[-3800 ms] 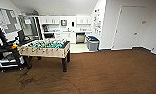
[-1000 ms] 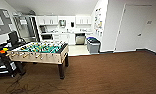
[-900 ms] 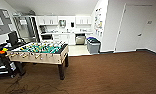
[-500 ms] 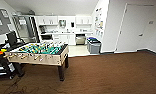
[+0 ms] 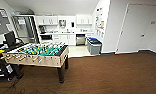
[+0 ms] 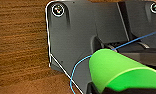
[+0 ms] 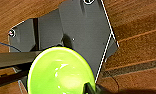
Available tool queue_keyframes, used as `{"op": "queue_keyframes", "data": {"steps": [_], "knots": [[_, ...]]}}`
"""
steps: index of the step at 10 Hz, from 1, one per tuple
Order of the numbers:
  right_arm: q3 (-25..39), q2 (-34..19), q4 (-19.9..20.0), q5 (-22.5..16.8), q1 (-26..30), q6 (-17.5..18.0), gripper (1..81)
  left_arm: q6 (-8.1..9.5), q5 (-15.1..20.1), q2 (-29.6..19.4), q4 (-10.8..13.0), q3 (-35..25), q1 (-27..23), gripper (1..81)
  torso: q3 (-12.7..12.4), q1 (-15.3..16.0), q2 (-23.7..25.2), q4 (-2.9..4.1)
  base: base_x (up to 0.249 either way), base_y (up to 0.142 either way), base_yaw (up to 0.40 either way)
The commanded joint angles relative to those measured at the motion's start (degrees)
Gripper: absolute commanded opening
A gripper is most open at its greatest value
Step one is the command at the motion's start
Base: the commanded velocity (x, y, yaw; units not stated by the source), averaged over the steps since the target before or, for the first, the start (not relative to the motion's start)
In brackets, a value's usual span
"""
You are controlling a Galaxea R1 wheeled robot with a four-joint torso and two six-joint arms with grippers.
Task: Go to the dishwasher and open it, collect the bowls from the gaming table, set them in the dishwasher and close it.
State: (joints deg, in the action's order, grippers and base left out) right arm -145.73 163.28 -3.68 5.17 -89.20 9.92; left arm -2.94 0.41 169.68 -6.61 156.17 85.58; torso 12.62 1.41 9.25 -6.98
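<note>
While both arms hang above the brown wood floor (image 5: pixel 106 75), each wrist view shows one bowl close up. The left gripper (image 6: pixel 104 88) grips the bright green bowl (image 6: pixel 119 72), seen side-on; the right gripper (image 7: pixel 90 88) pinches the rim of the paler lime-green bowl (image 7: pixel 59 72), seen from above. Open floor lies ahead and to the right. The table-football table (image 5: pixel 39 53) stands near left. Grey bins (image 5: pixel 94 46) stand right of the kitchen entry. The dishwasher (image 5: pixel 80 40), steel-fronted, sits farthest, door shut. No writing is legible.
</note>
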Motion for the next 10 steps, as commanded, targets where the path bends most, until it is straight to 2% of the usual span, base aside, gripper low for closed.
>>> {"op": "queue_keyframes", "data": {"steps": [1, 10], "knots": [[0.0, -0.7, -0.4, -3.0, 2.2, 0.0, 1.0, -0.23, 3.6, -0.4, 0.4, 0.2, -2.3, 1.0, 0.0, 0.0, 0.0, 0.00, 0.140, -0.060, 0.000], [0.0, -0.6, -0.4, -3.1, 2.3, 0.0, 1.0, -0.23, 3.6, -0.4, 0.4, 0.2, -2.3, 1.0, 0.0, -0.1, 0.0, 0.00, 0.147, -0.088, 0.000]]}}
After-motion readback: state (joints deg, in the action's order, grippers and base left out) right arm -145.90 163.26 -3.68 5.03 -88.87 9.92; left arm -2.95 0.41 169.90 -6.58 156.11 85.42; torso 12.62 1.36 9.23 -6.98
